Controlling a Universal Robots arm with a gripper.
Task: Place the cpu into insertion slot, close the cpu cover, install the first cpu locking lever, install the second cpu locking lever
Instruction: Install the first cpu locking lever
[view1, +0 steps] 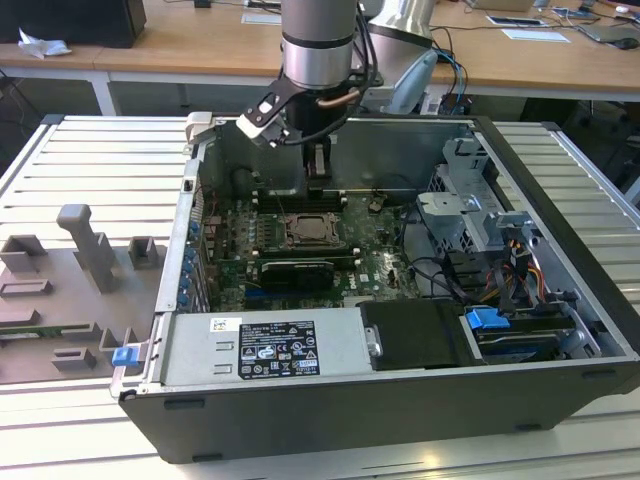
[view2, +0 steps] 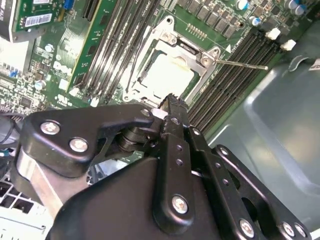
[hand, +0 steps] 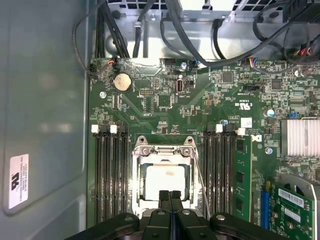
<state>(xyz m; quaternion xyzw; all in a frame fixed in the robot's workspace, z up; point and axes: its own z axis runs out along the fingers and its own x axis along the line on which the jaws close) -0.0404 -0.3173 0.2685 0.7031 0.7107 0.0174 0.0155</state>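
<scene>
The cpu (hand: 165, 182) was a thin, light, rigid square with a smooth pale metal top. It would probably slip under a careless pinch, and its underside contacts were likely delicate, so the safe hold would be across two opposite edges, kept level. It lay seated in the socket (view1: 305, 232) of the motherboard (hand: 165, 107), directly under the gripper (hand: 170, 195). The cpu cover (hand: 162, 149), a thin, springy-looking silvery frame, lay flat around it with the chip showing through its window. The gripper hung just above the cover's nearest edge. Its two black fingers were pressed together with no gap to speak of and nothing between them. Whether the tips touched the cover could not be told. A thin wire locking lever (view2: 242, 64) ran out from the socket to one side of the gripper, over the dark memory slots (view2: 225, 95). Whether it was latched could not be told either.
</scene>
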